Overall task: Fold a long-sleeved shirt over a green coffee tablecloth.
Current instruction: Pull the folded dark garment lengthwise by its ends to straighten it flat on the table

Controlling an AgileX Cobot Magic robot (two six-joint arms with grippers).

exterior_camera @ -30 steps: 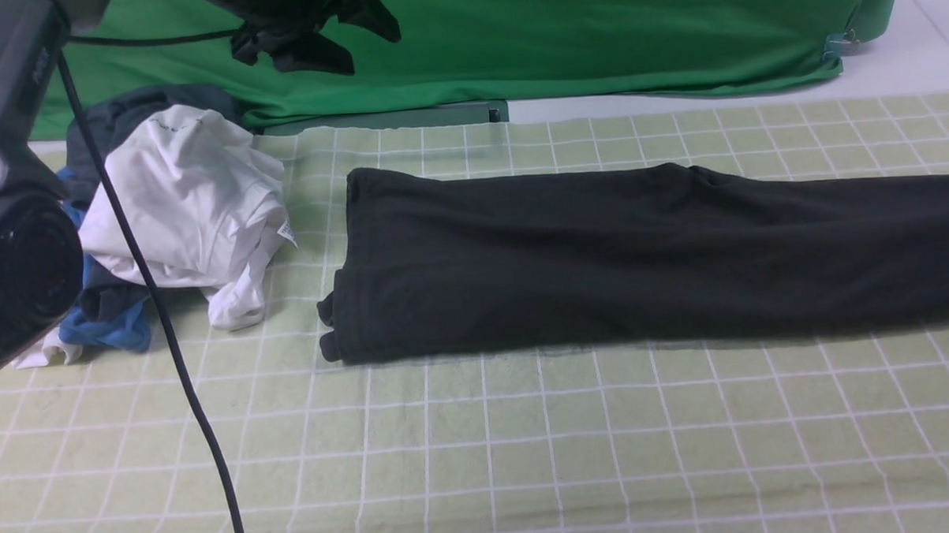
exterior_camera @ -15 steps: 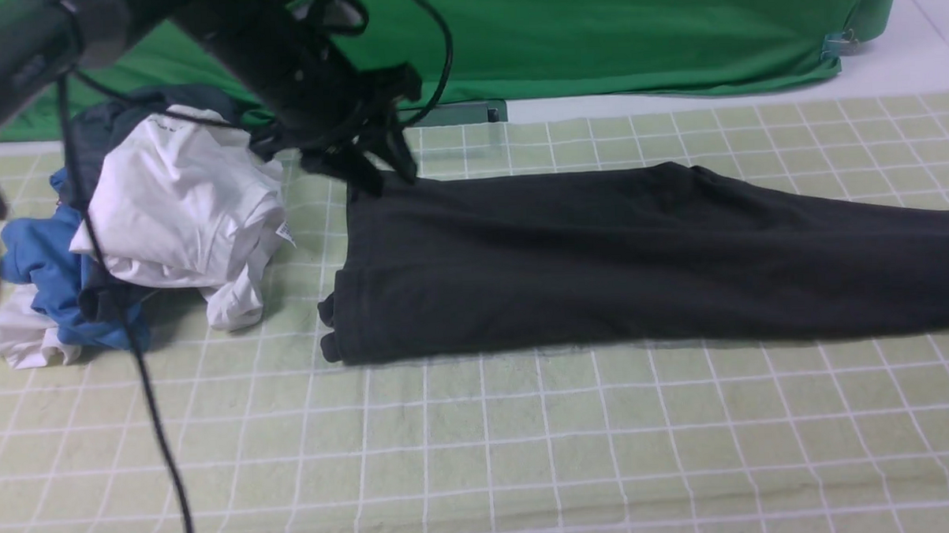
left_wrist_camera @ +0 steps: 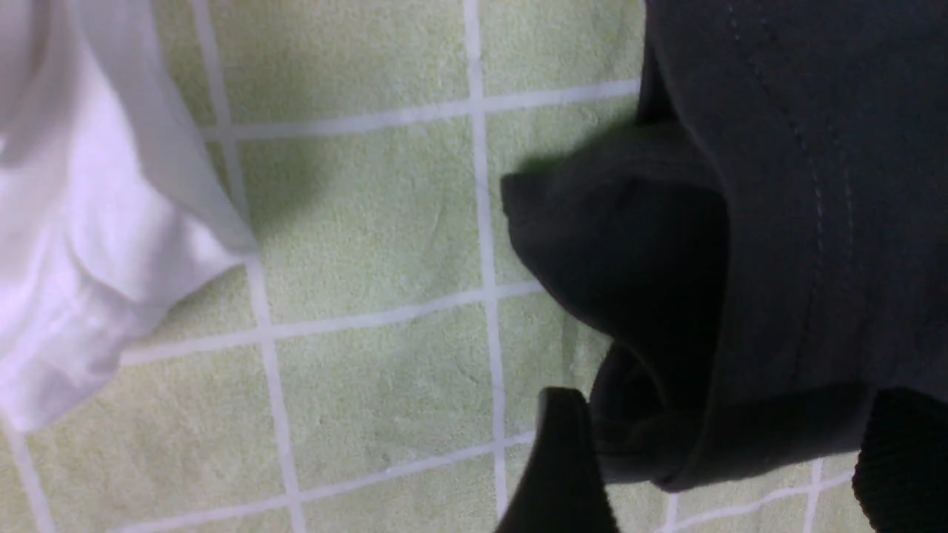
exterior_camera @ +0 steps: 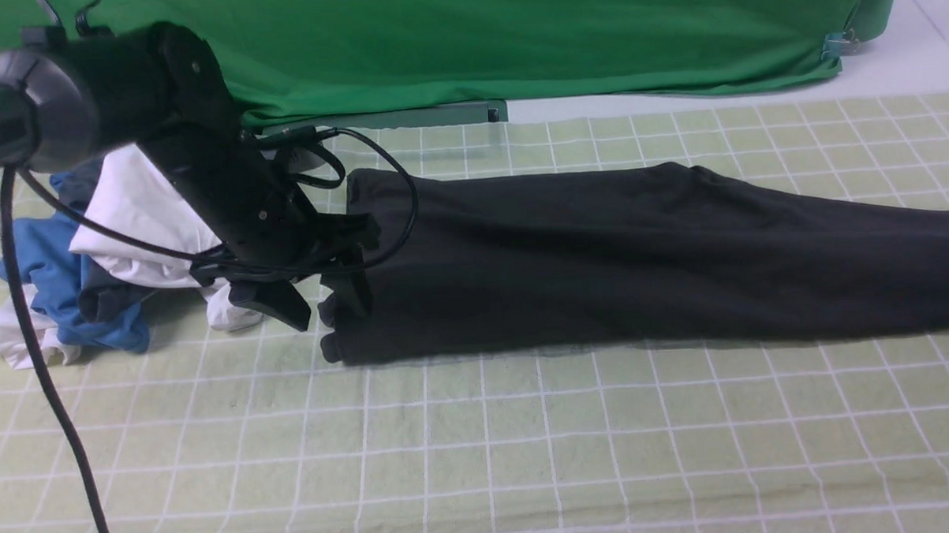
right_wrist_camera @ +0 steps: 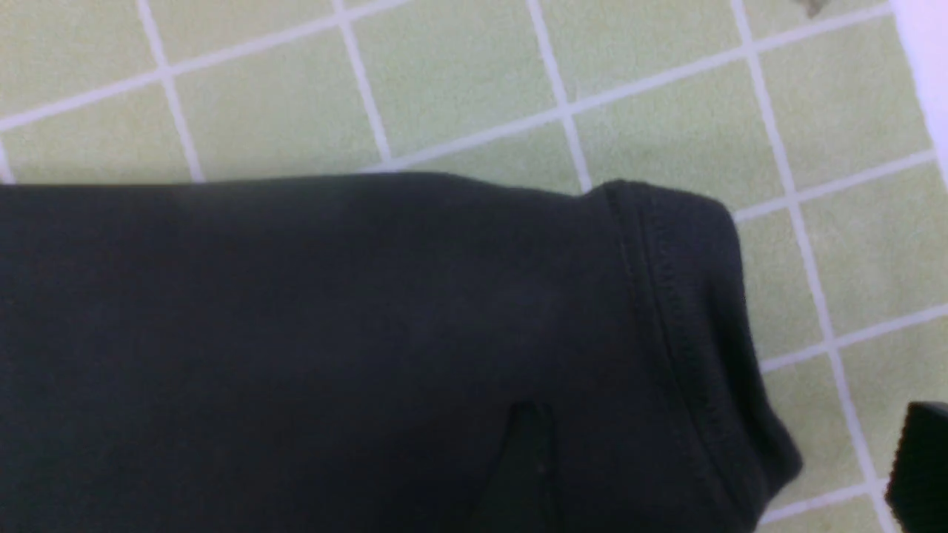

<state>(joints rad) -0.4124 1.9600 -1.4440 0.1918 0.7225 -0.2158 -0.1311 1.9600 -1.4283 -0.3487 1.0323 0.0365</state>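
Left claw (exterior_camera: 333,317): jaws wide, straddling end corner of black shirt (exterior_camera: 640,253), no grip | right claw (right_wrist_camera: 722,437): jaws wide, shirt's stitched edge between them | shirt flat on checked green tablecloth (exterior_camera: 528,438) | white garment (exterior_camera: 137,219) just left of left claw

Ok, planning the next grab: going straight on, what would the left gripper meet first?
Likely the long-sleeved shirt's bunched end, lying between the left gripper's open jaws; the outer finger would meet the green coffee tablecloth.
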